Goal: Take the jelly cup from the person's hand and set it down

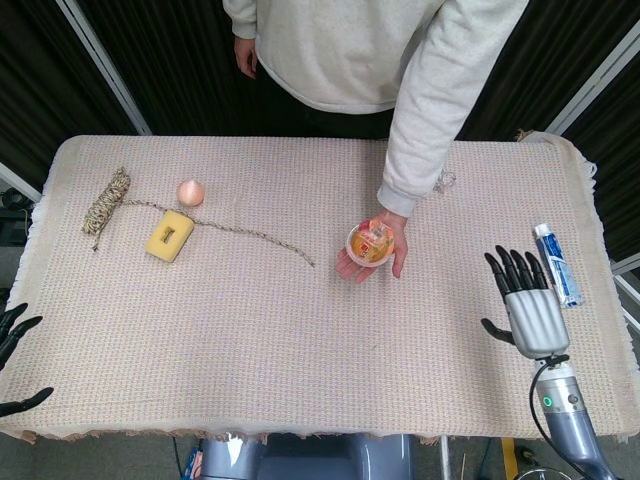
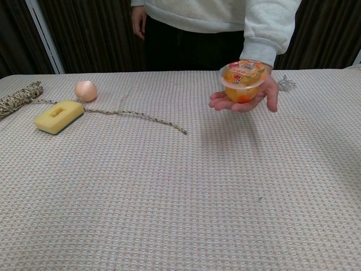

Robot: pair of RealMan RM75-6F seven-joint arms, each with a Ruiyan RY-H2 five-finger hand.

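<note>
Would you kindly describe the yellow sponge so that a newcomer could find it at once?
Look to the left end of the cloth-covered table, beside the bundle of twine. The sponge lies just in front of the small peach-coloured ball, by the twine's loose strand. It alone is a flat yellow block with a slot in its top.

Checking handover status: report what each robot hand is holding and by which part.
Nothing. The right robot hand is open with fingers spread, apart from the jelly cup, which rests by its base on the person's palm. The left robot hand at the table edge holds nothing.
</note>
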